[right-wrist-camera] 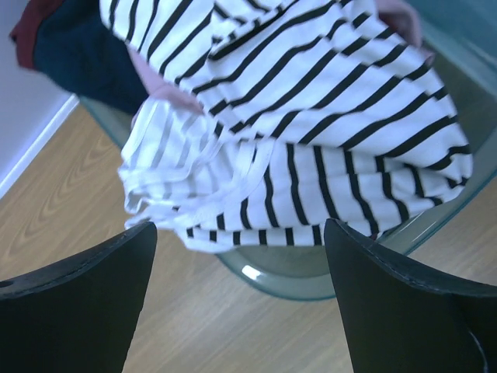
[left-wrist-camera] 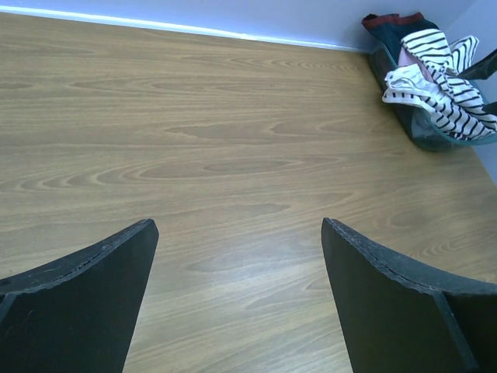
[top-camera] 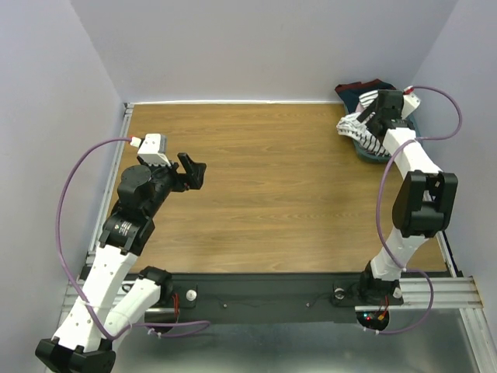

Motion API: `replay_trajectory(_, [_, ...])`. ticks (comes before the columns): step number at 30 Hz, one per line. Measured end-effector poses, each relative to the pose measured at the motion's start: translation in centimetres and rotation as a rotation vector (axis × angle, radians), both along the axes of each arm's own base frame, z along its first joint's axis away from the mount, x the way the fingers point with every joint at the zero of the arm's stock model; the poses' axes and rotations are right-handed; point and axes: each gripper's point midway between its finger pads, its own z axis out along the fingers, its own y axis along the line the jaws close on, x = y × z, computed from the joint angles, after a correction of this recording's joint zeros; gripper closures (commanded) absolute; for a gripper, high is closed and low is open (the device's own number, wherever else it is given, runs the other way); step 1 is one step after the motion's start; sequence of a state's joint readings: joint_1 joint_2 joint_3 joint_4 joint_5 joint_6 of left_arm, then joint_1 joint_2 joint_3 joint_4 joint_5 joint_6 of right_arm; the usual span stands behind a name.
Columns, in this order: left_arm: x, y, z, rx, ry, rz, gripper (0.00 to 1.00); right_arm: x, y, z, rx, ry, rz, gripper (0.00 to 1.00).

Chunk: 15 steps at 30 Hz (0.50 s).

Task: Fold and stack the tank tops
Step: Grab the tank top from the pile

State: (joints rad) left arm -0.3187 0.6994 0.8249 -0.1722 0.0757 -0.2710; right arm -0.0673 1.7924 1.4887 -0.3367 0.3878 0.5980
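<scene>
Right wrist view: your right gripper (right-wrist-camera: 239, 224), jaws wide, hangs over the striped tank top (right-wrist-camera: 311, 132) in its bin (right-wrist-camera: 272, 281), poised for pickup; left gripper (left-wrist-camera: 238, 223), equally wide and empty, stands aside.

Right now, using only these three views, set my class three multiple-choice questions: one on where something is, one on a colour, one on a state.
1. Where is the striped top?
A. Spread flat in the middle
B. Beside the left arm's base
C. Heaped in the bin at the far right corner of the table

2. What colour are its stripes?
A. Red
B. Black
C. Green

3. How is the left gripper?
A. Open, holding nothing
B. Shut on the cloth
C. Shut on a rim

Answers:
1. C: the overhead and left wrist views both show it bunched in the bin at that corner.
2. B: the right wrist view shows thin black lines on white.
3. A: its fingers stand wide apart over bare wood.
</scene>
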Motion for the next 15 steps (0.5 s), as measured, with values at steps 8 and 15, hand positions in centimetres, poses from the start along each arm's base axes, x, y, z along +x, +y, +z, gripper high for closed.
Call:
replay_trajectory(8, [-0.1,-0.2,0.0,-0.002,0.000,-0.011,0.01,0.4,-3.9,1.8,-0.128,-0.005,-0.180,0.08])
replay_trajectory(15, [-0.2,-0.3,0.0,-0.004,0.000,-0.021,0.01,2.6,-6.4,-0.9,-0.209,0.071,-0.222,0.10])
